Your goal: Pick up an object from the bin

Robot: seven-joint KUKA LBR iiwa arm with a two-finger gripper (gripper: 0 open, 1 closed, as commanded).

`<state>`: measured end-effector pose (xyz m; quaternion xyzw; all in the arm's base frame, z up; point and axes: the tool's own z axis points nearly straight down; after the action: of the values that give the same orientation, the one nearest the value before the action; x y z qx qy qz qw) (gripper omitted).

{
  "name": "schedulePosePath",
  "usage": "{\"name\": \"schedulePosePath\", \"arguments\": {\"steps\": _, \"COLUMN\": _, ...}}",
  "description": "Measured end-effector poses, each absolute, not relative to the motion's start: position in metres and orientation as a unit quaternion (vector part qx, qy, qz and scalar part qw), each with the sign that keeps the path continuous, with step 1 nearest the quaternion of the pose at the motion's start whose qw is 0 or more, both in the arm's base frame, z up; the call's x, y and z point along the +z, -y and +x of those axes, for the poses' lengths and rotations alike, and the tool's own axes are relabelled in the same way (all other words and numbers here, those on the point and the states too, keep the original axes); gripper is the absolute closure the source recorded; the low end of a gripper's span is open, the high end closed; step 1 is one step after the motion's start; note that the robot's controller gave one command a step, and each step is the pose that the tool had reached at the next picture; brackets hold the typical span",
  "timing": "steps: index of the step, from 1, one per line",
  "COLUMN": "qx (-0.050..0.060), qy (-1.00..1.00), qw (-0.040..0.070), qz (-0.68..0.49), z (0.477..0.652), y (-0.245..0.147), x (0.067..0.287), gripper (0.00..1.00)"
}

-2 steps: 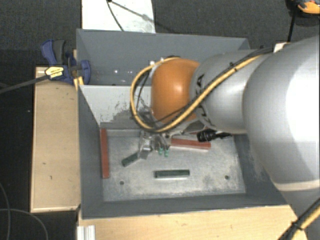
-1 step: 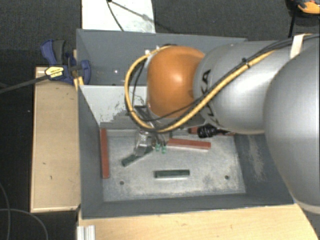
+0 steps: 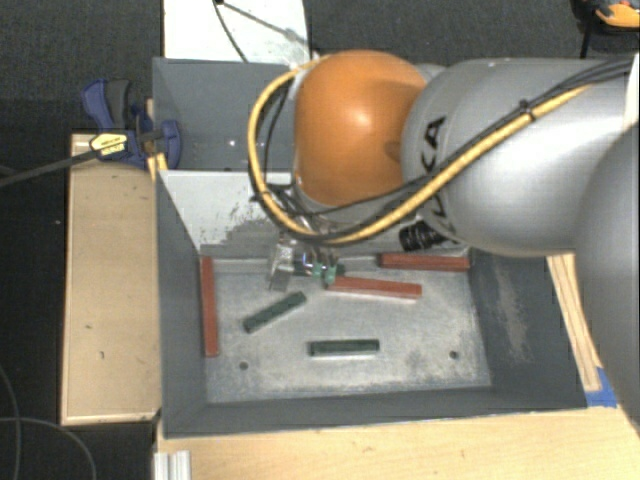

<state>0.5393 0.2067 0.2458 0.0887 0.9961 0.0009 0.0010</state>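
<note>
Inside, 3 red bars (image 3: 209,306), 2 green bars (image 3: 343,348)

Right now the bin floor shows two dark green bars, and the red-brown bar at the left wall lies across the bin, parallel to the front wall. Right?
Not quite. The camera view shows that red-brown bar running along the left wall of the bin, front to back, not across it. The two dark green bars are right: the tilted green bar and the level green bar nearer the front.
</note>
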Motion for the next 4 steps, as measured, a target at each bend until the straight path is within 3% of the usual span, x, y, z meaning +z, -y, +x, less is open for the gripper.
{"name": "schedulePosePath", "arguments": {"steps": 1, "qx": 0.001, "qy": -0.996, "qw": 0.003, "qz": 0.093, "z": 0.553, "y": -0.201, "x": 0.106, "gripper": 0.00}}
{"name": "schedulePosePath", "arguments": {"steps": 2, "qx": 0.000, "qy": -0.996, "qw": -0.001, "qz": 0.093, "z": 0.553, "y": -0.199, "x": 0.091, "gripper": 0.00}}
{"name": "schedulePosePath", "arguments": {"steps": 3, "qx": 0.000, "qy": -0.995, "qw": 0.000, "qz": 0.104, "z": 0.576, "y": -0.156, "x": 0.071, "gripper": 1.00}}
{"name": "schedulePosePath", "arguments": {"steps": 4, "qx": 0.000, "qy": -0.995, "qw": 0.000, "qz": 0.104, "z": 0.576, "y": -0.156, "x": 0.071, "gripper": 1.00}}
